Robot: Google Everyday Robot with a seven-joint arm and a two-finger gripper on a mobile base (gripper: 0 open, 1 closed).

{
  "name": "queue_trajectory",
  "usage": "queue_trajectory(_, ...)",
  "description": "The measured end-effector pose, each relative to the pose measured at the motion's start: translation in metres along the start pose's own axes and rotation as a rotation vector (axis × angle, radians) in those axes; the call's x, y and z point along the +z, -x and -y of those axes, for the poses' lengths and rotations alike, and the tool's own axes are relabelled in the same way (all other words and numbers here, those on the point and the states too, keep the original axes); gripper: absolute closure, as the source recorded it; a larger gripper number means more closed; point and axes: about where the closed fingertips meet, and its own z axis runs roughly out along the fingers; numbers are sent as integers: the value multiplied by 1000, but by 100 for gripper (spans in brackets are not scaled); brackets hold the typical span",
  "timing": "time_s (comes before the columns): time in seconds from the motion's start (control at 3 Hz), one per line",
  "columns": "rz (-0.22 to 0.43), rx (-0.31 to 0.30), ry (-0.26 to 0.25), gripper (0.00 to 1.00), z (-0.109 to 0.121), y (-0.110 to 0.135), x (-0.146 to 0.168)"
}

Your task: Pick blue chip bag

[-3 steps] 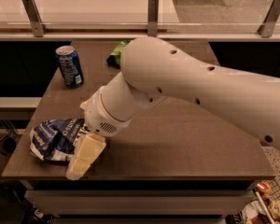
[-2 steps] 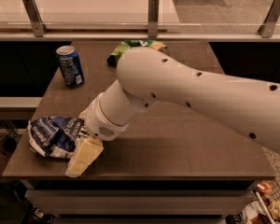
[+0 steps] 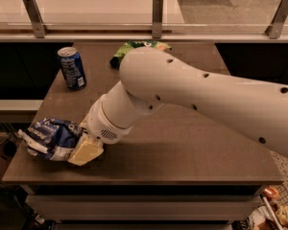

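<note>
Kim: Elbow has swung left since a second ago, so more of the green chip bag point(image 3: 134, 49) now shows behind it. Claw point(image 3: 86, 151) has edged a touch toward the back, tight against the blue chip bag point(image 3: 50, 138). Bag itself has shifted left.
Raj: Where's the bag?
Kim: Front-left corner of the tabletop point(image 3: 192, 152), crumpled, left end slightly over the edge. Claw is touching its right side.
Raj: Claw state?
Kim: About a third open and closing. We see a cream-coloured lump below the wrist cuff point(image 3: 108, 123); part of the rest is behind the cuff and the bag. Whether it has hold of the bag is hidden.
Raj: What else is blocked?
Kim: Claw covers the bag's right part. Elbow cuts off the green bag's lower right. We can't read the blue bag's lettering. Arm point(image 3: 221, 95) runs out of view at the right edge.
Raj: Pose?
Kim: Arm comes in from the right, crosses mid-table and bends at a big rounded elbow near back centre. Forearm slopes down to the front left. Wrist low, claw at tabletop level.
Raj: Anything nearby?
Kim: Blue soda can point(image 3: 72, 68) upright at back left, well apart from bag and claw.
</note>
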Motion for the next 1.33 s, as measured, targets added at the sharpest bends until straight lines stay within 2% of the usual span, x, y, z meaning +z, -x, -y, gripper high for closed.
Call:
queue_trajectory(0.33, -1, -4, -2, 88, -1, 2, -1)
queue_trajectory(0.67, -2, -8, -4, 100, -2, 3, -2)
queue_trajectory(1.0, -2, -8, -4, 100, -2, 3, -2)
queue_trajectory(1.33, 27, -19, -21, 100, 2, 9, -11)
